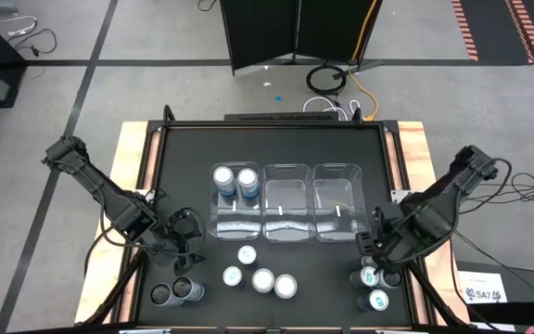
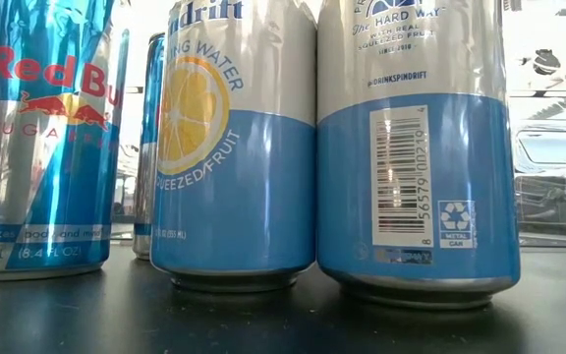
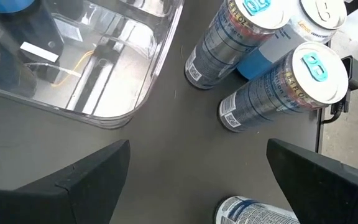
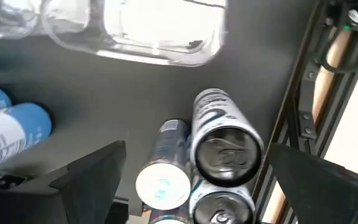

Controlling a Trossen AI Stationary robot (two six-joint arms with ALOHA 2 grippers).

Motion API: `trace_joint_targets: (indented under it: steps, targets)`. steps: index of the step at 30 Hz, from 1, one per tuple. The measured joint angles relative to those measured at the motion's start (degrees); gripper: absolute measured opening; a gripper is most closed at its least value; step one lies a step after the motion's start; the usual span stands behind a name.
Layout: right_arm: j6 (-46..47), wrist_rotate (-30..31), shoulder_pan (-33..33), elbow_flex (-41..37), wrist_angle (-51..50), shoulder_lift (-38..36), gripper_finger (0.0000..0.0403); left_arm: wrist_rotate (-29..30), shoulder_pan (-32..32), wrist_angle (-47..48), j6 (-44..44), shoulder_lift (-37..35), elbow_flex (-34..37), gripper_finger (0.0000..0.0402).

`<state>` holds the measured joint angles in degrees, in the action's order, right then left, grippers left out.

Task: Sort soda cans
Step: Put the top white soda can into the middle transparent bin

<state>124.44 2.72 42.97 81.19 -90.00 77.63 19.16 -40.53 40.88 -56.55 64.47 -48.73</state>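
Observation:
In the high view, two blue-sided cans (image 1: pixel 235 182) stand in the left clear bin (image 1: pixel 237 225). Several white-topped cans (image 1: pixel 260 275) stand on the mat near the table's near edge; the low view shows them close up as a Red Bull can (image 2: pixel 42 138) and light-blue cans (image 2: pixel 416 147). Two dark cans (image 1: pixel 175 293) stand at the near left and a few cans (image 1: pixel 375 288) at the near right. My left gripper (image 1: pixel 185 228) (image 3: pixel 197 180) is open over bare mat beside teal-tabbed cans (image 3: pixel 291 81). My right gripper (image 1: pixel 375 245) (image 4: pixel 197 180) is open above the near-right cans, over a dark-topped can (image 4: pixel 225 146).
The middle bin (image 1: pixel 286 199) and right bin (image 1: pixel 337 199) hold no cans. The black mat is bordered by a wooden table edge (image 1: pixel 135 148) and a metal frame (image 4: pixel 303 93) at the right side. Cables (image 1: pixel 336 83) lie on the floor beyond the far edge.

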Motion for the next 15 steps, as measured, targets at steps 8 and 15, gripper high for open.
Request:
trace_joint_targets:
  steps: [8, 15]
  targets:
    - [6.7, -4.2, 3.5, -3.4, 0.0, -1.5, 0.0389, 2.5, 0.0, 0.0, 0.0, 0.0, 0.0, 0.0386]
    - [8.1, -6.0, 4.9, -3.8, 0.6, 1.1, 0.0389, 4.1, 0.0, 0.0, 0.0, 0.0, 0.0, 0.0386]
